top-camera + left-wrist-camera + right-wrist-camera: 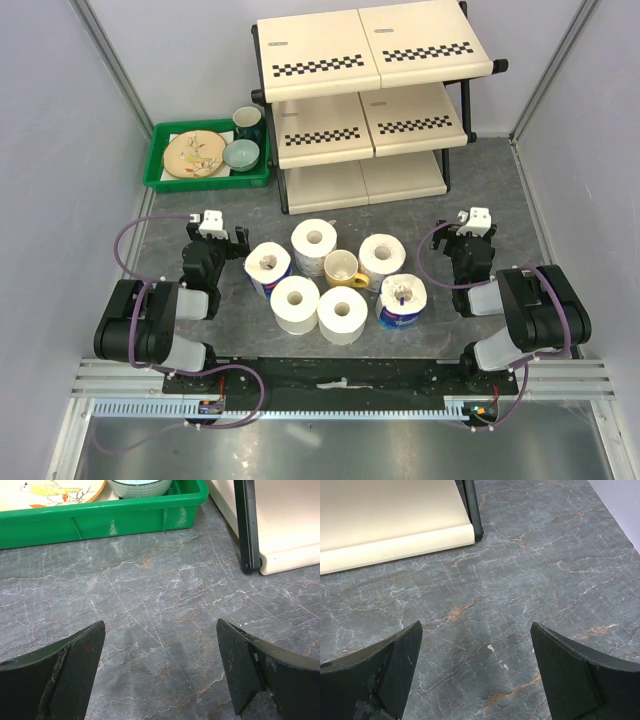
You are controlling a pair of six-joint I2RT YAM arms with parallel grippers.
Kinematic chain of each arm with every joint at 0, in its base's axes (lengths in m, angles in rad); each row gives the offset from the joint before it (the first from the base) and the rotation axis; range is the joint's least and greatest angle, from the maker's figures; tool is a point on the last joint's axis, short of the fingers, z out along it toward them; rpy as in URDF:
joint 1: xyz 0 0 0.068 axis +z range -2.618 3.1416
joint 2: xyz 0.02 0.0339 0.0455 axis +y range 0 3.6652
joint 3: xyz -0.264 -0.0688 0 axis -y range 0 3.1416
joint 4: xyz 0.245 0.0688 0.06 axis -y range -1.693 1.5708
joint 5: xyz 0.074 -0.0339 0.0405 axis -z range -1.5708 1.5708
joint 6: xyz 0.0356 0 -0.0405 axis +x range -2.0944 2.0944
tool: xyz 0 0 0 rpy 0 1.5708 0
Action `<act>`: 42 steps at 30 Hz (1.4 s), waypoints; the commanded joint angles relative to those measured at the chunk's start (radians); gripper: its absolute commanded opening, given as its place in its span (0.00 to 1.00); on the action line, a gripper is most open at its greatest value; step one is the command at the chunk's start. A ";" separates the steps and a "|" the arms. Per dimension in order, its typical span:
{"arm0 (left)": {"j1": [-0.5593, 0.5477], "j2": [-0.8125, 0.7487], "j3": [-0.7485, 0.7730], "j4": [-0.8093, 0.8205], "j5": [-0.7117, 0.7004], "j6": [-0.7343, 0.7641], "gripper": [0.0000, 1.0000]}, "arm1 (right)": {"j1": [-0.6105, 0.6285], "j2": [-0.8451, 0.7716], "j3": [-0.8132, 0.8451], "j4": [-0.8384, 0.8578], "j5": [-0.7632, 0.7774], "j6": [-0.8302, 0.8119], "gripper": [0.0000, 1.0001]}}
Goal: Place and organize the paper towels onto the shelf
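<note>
Paper towels (pixel 350 320) cluster between left fingers (pixel 70 675) and right fingers (pixel 572 672).

The shelf (pixel 370 100) stands at the far side of the table (pixel 500 200). It is a three-tier stepped rack with cream panels on a black tube frame. Black-and-white checkered strips run along the front edges of the upper two tiers. Six paper towel rolls stand on end on the table in front of it, hollow cores facing up, grouped in a loose ring. Four are white: one white roll (pixel 314 239) at the back, another white roll (pixel 381 254) at the right, and a touching pair, front white roll (pixel 295 303) and its neighbour roll (pixel 343 313). A blue-wrapped roll (pixel 268 270) stands at the left, and a second blue-wrapped roll (pixel 402 302) at the front right.
</note>
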 commanded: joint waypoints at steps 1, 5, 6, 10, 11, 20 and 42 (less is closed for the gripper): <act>0.004 -0.006 0.018 0.034 0.005 0.009 0.99 | -0.001 0.000 0.019 0.030 0.022 0.011 0.98; 0.004 -0.004 0.018 0.034 0.005 0.007 0.99 | -0.001 0.000 0.019 0.032 0.020 0.012 0.98; 0.004 -0.004 0.018 0.034 0.003 0.009 0.99 | -0.002 0.000 0.019 0.030 0.020 0.011 0.98; 0.004 -0.006 0.018 0.034 0.005 0.009 0.99 | -0.002 -0.005 0.014 0.041 0.020 0.008 0.98; 0.004 -0.006 0.018 0.034 0.007 0.009 0.99 | 0.002 -0.014 0.024 0.026 0.022 0.009 0.98; 0.004 -0.006 0.018 0.034 0.005 0.007 1.00 | 0.007 -0.262 0.070 -0.255 0.028 0.020 0.98; 0.004 -0.004 0.016 0.037 0.005 0.007 1.00 | 0.010 -0.494 0.559 -1.227 -0.115 0.400 0.98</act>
